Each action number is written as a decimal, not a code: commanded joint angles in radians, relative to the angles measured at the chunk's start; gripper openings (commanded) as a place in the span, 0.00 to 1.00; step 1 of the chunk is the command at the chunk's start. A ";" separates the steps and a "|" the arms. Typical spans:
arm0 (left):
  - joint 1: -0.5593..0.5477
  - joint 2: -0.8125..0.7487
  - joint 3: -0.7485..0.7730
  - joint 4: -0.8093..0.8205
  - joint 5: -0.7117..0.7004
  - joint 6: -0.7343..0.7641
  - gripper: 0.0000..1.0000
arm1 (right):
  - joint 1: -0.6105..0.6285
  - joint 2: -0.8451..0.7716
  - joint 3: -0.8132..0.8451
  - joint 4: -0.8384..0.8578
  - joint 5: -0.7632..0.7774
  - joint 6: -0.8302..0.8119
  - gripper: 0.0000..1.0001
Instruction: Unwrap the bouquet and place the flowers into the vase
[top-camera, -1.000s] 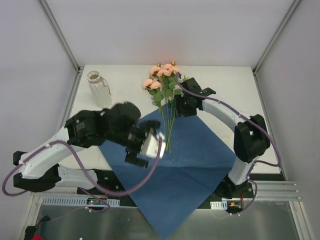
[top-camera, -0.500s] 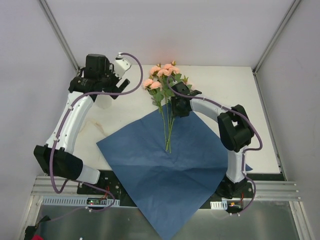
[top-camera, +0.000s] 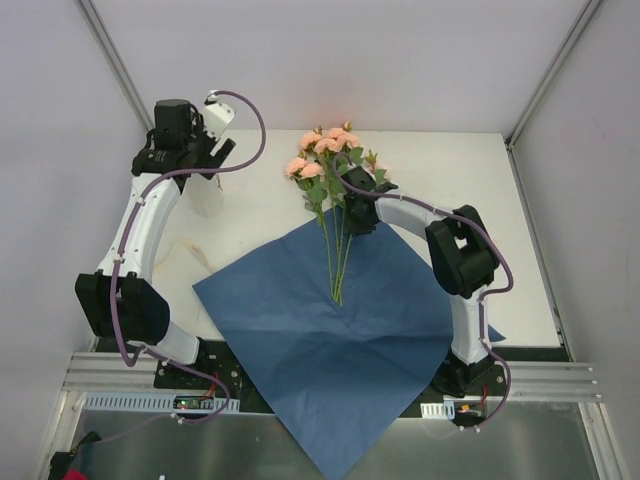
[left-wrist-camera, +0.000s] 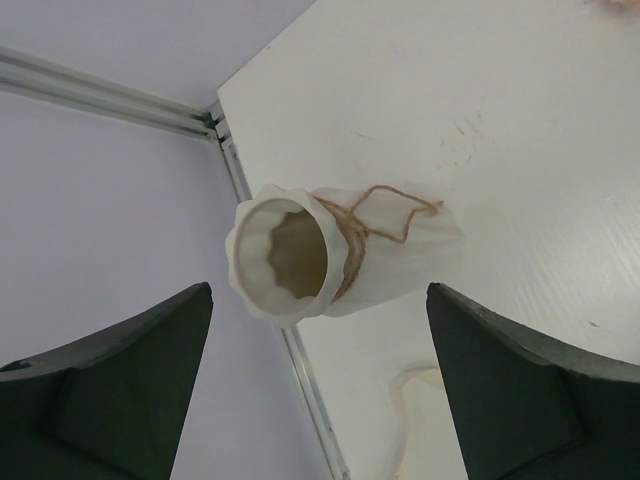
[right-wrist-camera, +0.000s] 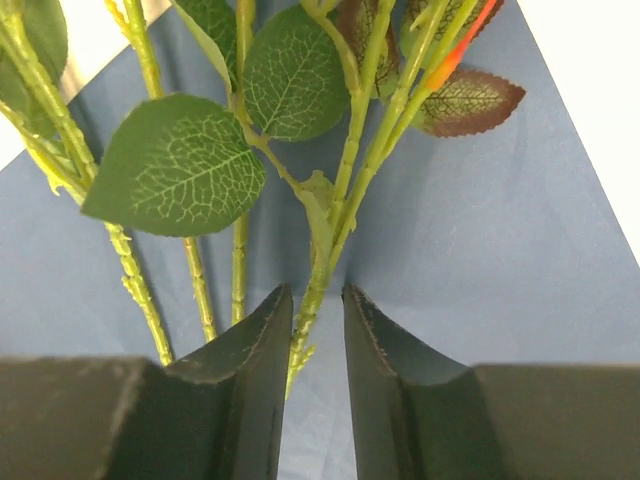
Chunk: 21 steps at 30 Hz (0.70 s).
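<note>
Left gripper (left-wrist-camera: 318, 292): I have it out over the far-left corner of the bench (top-camera: 450, 170), hanging above the vase and pointing down at it.
Left jaws: spread wide and holding nothing. In the wrist view the two dark fingers (left-wrist-camera: 120, 390) sit at the lower corners, with the vase between them and clear of both.
Vase (left-wrist-camera: 385, 250): it is white and ribbed, with brown twine (left-wrist-camera: 385, 212) round its neck, and stands on the bench close to the corner rail. I look straight into its flared mouth and see no stems inside. From above it is mostly hidden under my left arm.
Right gripper (right-wrist-camera: 315, 300): low over the stems, just below the leaves, at the far corner of the blue paper.
Right jaws: narrowed to a slim gap. One green stem (right-wrist-camera: 312, 300) runs into the gap along the edge of one finger, with blue paper showing past it on the other side. I do not see it pinched.
Flowers (top-camera: 322, 160): they lie flat with the peach-pink heads on the bare bench toward the back wall. The long stems trail toward me onto the paper, well apart from the vase.
Blue paper (top-camera: 330, 350): spread open flat as a diamond, with its near corner hanging past the bench edge between the arm bases.
</note>
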 joint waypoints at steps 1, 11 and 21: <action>0.015 0.023 -0.029 0.064 -0.053 0.042 0.86 | -0.007 0.021 0.033 0.007 0.030 0.034 0.26; 0.029 0.131 0.016 0.038 -0.045 0.076 0.24 | -0.002 -0.086 -0.076 0.087 0.037 0.051 0.04; 0.029 0.186 0.068 -0.060 0.018 0.095 0.00 | 0.010 -0.303 -0.186 0.148 0.089 0.051 0.01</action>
